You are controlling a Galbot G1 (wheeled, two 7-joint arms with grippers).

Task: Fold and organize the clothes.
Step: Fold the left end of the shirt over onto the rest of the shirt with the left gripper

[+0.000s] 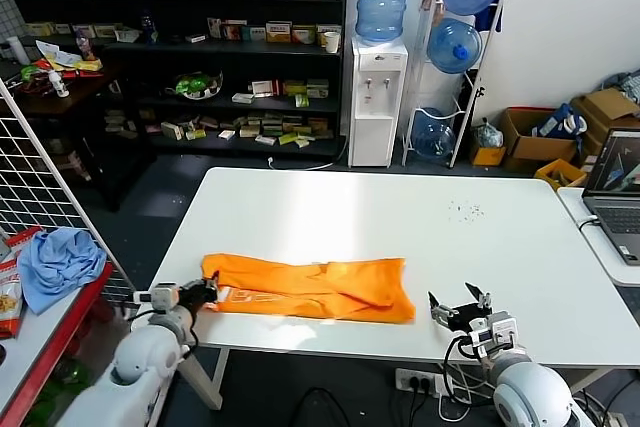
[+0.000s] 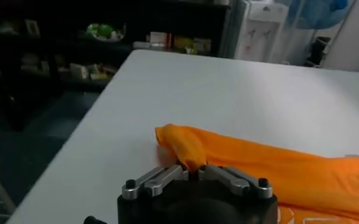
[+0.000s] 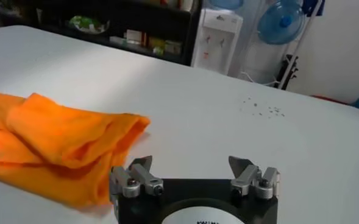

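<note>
One orange T-shirt (image 1: pixel 310 289) lies folded lengthwise along the white desk's (image 1: pixel 400 217) near edge in the head view. Left wrist view: the left hand (image 2: pixel 194 175) is clamped on a shirt corner. Right wrist view: the right hand (image 3: pixel 194 170) gapes wide just beside the shirt.

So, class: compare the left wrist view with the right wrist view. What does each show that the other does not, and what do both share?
Only the left wrist view shows the left gripper, shut on the orange T-shirt at its end.

Only the right wrist view shows the right gripper, open, just short of the shirt's folded opposite end, and dark specks on the table.

Both show the shirt, the white table and the water dispenser.
</note>
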